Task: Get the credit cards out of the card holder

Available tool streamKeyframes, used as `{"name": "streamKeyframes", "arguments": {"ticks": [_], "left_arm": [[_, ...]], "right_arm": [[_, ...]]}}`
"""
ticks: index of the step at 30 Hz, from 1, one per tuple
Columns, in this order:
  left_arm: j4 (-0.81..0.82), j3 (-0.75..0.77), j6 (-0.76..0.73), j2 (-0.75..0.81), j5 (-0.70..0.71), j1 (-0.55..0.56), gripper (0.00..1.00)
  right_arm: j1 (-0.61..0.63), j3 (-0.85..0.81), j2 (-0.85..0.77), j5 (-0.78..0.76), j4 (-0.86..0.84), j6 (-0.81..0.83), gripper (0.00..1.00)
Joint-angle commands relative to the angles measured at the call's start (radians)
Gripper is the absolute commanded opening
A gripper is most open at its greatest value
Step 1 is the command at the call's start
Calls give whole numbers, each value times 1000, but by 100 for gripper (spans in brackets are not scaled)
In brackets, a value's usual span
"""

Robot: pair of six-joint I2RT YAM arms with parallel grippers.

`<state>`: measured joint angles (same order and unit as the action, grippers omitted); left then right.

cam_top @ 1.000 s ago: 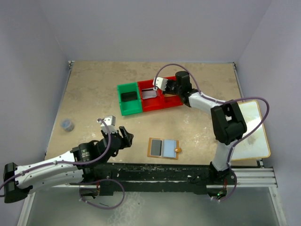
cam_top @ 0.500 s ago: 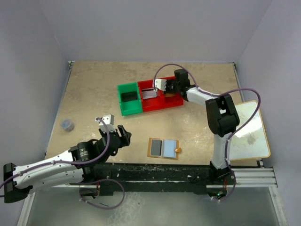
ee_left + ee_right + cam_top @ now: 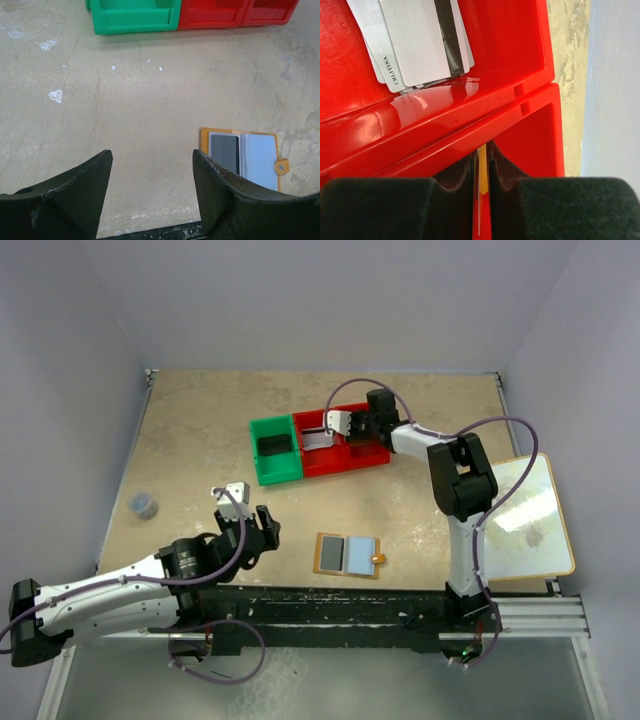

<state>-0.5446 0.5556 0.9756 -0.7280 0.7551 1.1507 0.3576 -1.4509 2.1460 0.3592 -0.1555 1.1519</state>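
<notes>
The right gripper (image 3: 338, 424) pinches the gold-tan card (image 3: 482, 172) edge-on inside the right compartment of the red bin (image 3: 510, 45), while the left gripper (image 3: 151, 156) hangs parted just left of the open card holder (image 3: 347, 553) near the table's near edge; released here, the card would drop into that compartment.

Right wrist view: we read one line of print. It stands on a grey card under the top one of the stack lying in the red bin (image 3: 510, 45). Small dark capitals run along the card's long left edge, close to its near corner. We read them as "CHLTITINA"; the middle letters are cramped and we are not sure of them. Top and left wrist views: we can make out no lettering.
</notes>
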Motion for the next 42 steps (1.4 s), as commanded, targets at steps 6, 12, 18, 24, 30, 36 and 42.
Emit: {"name": "streamKeyframes", "arguments": {"ticks": [6,12,18,24,30,36,42], "left_arm": [[3,42,-14,17,17,0,63],[-5,35,-16,23,15,0,63],[4,33,-14,11,-4,0,63],[15,32,-22,10,-11,0,63],[19,37,-19,8,-19,0,63],[25,28,-9,20,-33,0,63],[52,18,4,23,-57,0,63]], "right_arm": [[-6,-3,-20,26,-16,13,28],[-10,-6,-31,15,32,-2,36],[-19,-13,-50,17,77,-17,47],[-25,-40,-81,35,130,-32,61],[-26,-18,-120,56,110,-56,62],[-26,34,-237,72,4,-169,63],[-25,251,-499,-207,-379,-543,64]]}}
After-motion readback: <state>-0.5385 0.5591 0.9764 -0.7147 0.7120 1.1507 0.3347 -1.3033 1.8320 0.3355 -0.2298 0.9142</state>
